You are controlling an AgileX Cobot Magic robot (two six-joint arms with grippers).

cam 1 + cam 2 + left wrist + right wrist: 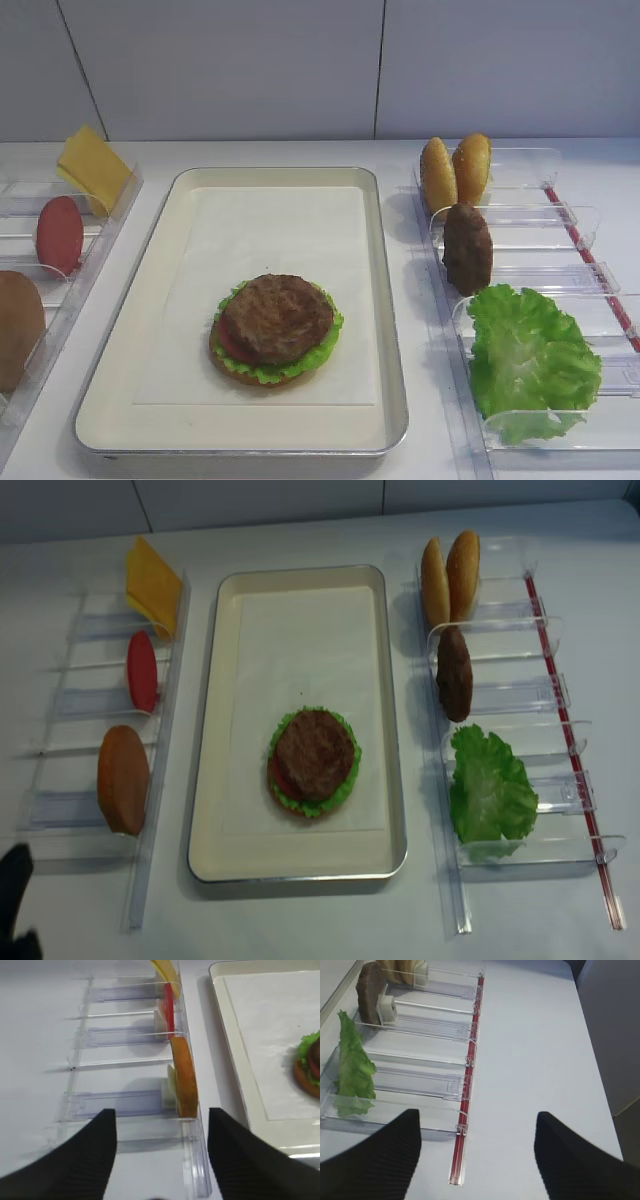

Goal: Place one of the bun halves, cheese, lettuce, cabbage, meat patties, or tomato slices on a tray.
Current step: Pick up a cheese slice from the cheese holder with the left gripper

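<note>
- The tray (pixel 390 300) sits at the centre of the white table (pixel 300 920), its paper liner (pixel 290 240) lying flat inside the metal rim.
- On the liner, toward the near end of the tray, stands a partial burger: a bun half (pixel 235 370) at the bottom, then lettuce (pixel 325 345), a tomato slice (pixel 232 347) showing at the left edge, and a meat patty (pixel 278 317) on top.
- Left-hand clear bins (pixel 60 705) hold, from far to near, a cheese slice (pixel 152 582) leaning upright, a spare tomato slice (pixel 141 671) on edge, and a spare bun half (pixel 123 778) on edge.
- Right-hand clear bins (pixel 540 695) hold, from far to near, two more bun halves (pixel 449 577) standing side by side, a spare patty (pixel 454 674) on edge, and a spare lettuce leaf (pixel 488 790) spread over the nearest compartments.
- A red strip (pixel 470 1075) runs along the outer side of the right-hand bins.
- Left gripper (pixel 162 1152): fingers spread wide, nothing between them; positioned above the near end of the left-hand bins, just short of the spare bun half. One dark fingertip shows at the lower left corner of the realsense view.
- Right gripper (pixel 477 1155): fingers spread wide and empty, above the table at the near end of the red strip, beside the spare lettuce leaf's bin.
</note>
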